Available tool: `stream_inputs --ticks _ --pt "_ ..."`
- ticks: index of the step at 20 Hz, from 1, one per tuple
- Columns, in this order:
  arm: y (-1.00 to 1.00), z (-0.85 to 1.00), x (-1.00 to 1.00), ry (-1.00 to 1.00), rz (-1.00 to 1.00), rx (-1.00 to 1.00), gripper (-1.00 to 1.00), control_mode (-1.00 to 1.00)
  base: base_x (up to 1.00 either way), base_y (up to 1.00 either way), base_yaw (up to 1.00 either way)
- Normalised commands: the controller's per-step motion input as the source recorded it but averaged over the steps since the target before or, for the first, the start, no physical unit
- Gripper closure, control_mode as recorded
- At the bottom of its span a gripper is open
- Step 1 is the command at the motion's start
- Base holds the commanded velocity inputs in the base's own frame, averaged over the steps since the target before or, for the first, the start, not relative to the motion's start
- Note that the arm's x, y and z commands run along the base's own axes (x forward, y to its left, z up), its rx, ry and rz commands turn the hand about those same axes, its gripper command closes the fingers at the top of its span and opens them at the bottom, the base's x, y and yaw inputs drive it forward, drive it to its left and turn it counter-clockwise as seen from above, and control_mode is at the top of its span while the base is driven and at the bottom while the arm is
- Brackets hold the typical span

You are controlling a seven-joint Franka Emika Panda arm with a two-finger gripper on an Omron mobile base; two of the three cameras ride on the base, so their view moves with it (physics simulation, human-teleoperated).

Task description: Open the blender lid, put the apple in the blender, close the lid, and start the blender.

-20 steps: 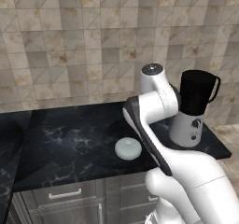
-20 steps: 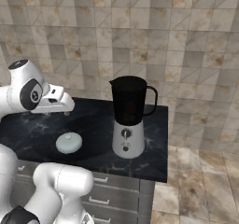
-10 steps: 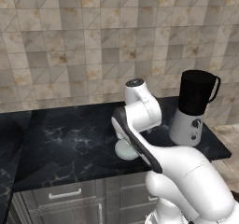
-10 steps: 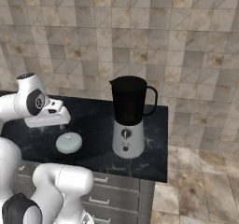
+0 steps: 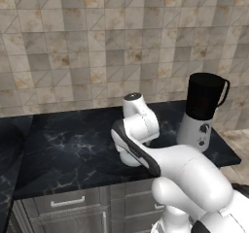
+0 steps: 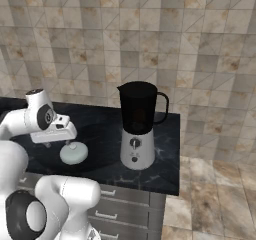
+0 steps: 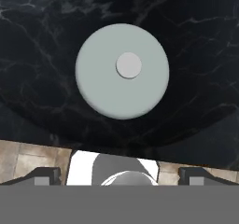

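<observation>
The blender lid (image 7: 122, 70) was seen lying flat on the dark marble tabletop (image 6: 100, 134), at the upper centre of the hand view, its small knob turned up. In the right base view the lid (image 6: 73, 153) sat at the lower left, well apart from the blender (image 6: 138, 125), whose dark jar stood uncovered at the frame's centre. The gripper (image 6: 62, 143) hung just above the lid, not touching it; its fingers (image 7: 44, 175) were spread wide, one at each bottom corner of the hand view, with nothing between them.

The lid was already off the jar, so the opening step was judged done. No apple could be made out on the tabletop. It was therefore hard to say whether the lid was about to be picked up for closing, and the pose suited a descent onto it. For that, the fingers would have to be lowered around the knob and closed there, then the lid carried level toward the jar at the right.
</observation>
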Motion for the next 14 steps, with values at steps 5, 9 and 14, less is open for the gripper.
stream_inputs --ticks 5,9,14 --pt "0.0 -0.14 0.37 0.0 0.01 0.05 -1.0 -1.0 0.0 0.0 0.0" --pt "0.0 -0.23 0.38 0.02 0.02 0.02 -1.0 -1.0 0.0 0.0 0.0" --pt "0.0 -0.27 0.28 0.02 0.02 0.02 -1.0 -1.0 0.0 0.0 0.0"
